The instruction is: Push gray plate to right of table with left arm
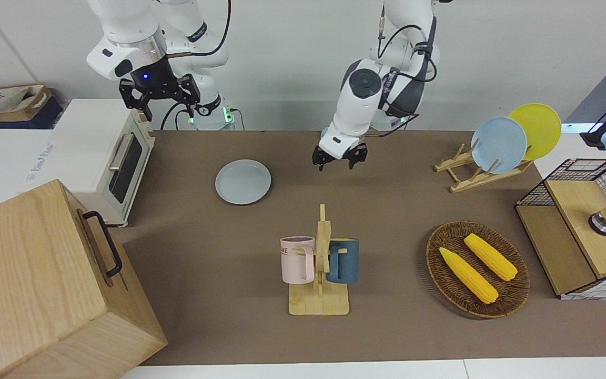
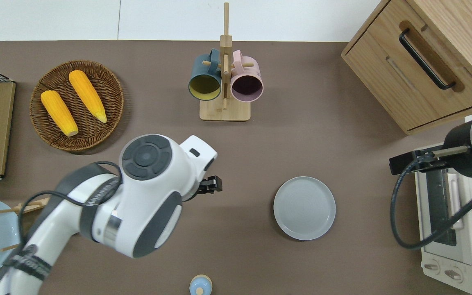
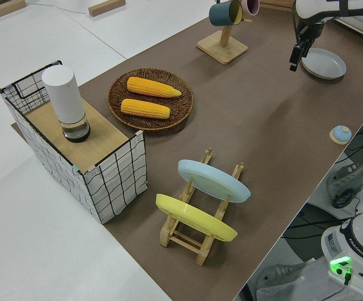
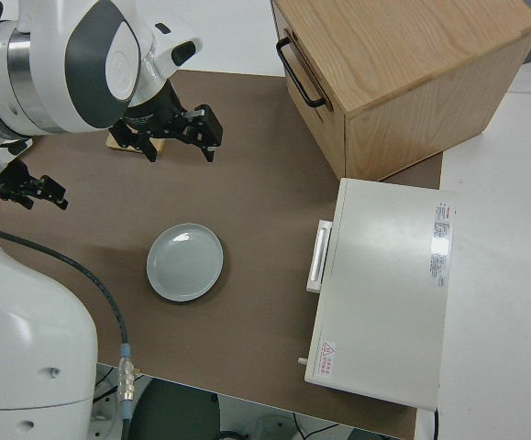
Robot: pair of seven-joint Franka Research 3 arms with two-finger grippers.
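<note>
- Two white robot arms stand at a brown counter (image 1: 397, 205); the right arm is parked, and its gripper (image 1: 160, 96) has its fingers spread apart.
- A wooden cabinet (image 1: 45, 284) and a white toaster oven (image 1: 108, 158) sit at the right arm's end of the counter.
- The gray plate (image 1: 243, 181) lies flat on the counter, near the toaster oven and nearer to the robots than the mug rack (image 1: 320, 263). Nothing touches it.
- The left gripper (image 1: 339, 158) hangs above bare counter, well apart from the plate, toward the left arm's end. Its fingers are apart and hold nothing.
- A wicker basket (image 1: 477, 267) holds two corn cobs (image 1: 468, 275).
- A wooden rack (image 1: 471, 171) holds a sky-blue plate (image 1: 498, 145) and a yellow plate (image 1: 537, 129) on edge.
</note>
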